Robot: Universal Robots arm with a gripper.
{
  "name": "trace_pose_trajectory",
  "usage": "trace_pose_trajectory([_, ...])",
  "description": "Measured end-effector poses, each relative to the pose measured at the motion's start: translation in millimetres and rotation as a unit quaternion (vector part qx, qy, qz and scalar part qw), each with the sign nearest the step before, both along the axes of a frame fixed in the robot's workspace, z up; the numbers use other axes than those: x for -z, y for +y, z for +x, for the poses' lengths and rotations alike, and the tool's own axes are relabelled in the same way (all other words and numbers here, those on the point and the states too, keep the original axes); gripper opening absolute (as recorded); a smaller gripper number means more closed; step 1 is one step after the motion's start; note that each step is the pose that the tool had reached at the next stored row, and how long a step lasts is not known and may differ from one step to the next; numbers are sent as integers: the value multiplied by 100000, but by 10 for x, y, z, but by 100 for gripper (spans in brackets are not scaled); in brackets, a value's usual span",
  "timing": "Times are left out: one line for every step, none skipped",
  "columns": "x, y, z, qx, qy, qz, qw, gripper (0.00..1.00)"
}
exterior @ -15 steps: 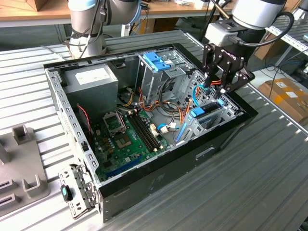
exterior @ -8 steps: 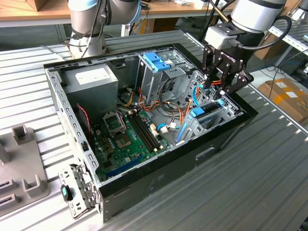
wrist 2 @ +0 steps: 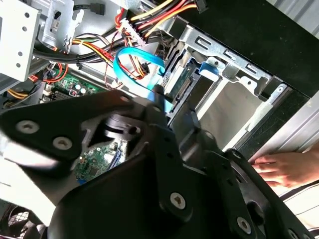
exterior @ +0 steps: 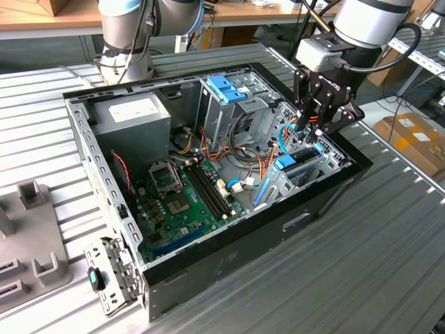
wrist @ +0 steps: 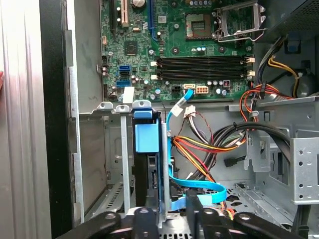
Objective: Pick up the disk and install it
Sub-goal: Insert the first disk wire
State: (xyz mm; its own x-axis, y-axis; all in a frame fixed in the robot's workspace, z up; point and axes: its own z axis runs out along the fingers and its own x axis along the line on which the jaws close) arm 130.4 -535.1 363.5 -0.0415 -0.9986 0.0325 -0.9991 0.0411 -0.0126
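The disk [exterior: 286, 164] stands on edge in the drive bay at the open computer case's near corner, towards the exterior view's right. Its light-blue carrier [wrist: 147, 135] shows at the top, and in the second wrist view its connector end [wrist 2: 182, 87] faces the cables. My black gripper [exterior: 316, 132] hangs just above the bay, over the disk. Its fingers look spread, open, with nothing held between them. The fingertips [wrist: 199, 215] sit beside the disk's edge and a blue data cable [wrist: 197, 186].
Motherboard [exterior: 184, 198], grey power-supply box [exterior: 132, 115] and an upright metal cage with a blue bracket [exterior: 226, 87] fill the case. Loose coloured wires [wrist: 209, 149] lie next to the bay. A person's hand [wrist 2: 289, 167] rests on the table outside the case wall.
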Motion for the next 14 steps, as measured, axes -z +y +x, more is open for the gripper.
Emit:
trace_pose_trajectory([1, 0, 1, -1, -1, -4, 100000, 28])
trace_pose_trajectory([1, 0, 1, 2, -2, -5, 100000, 22])
trace_pose_trajectory([1, 0, 1, 0, -2, -5, 100000, 16])
trace_pose_trajectory([2, 0, 1, 1, -1, -7, 100000, 16])
trace_pose_trajectory([3, 0, 1, 1, -1, -3, 100000, 16])
trace_pose_trajectory([3, 0, 1, 0, -1, -5, 100000, 16])
trace_pose_trajectory([3, 0, 1, 2, -1, -7, 100000, 16])
trace_pose_trajectory([4, 0, 2, 0, -1, -5, 100000, 16])
trace_pose_trajectory([5, 0, 2, 0, 0, -9, 100000, 16])
trace_pose_trajectory([5, 0, 2, 1, -2, -8, 100000, 16])
trace_pose_trajectory([6, 0, 2, -3, -1, -4, 100000, 16])
trace_pose_trajectory([7, 0, 1, -18, -1, 1, 100000, 16])
trace_pose_trajectory([7, 0, -10, -30, -44, 16, 100000, 16])
trace_pose_trajectory([6, -1, -21, -41, -91, 17, 100000, 16])
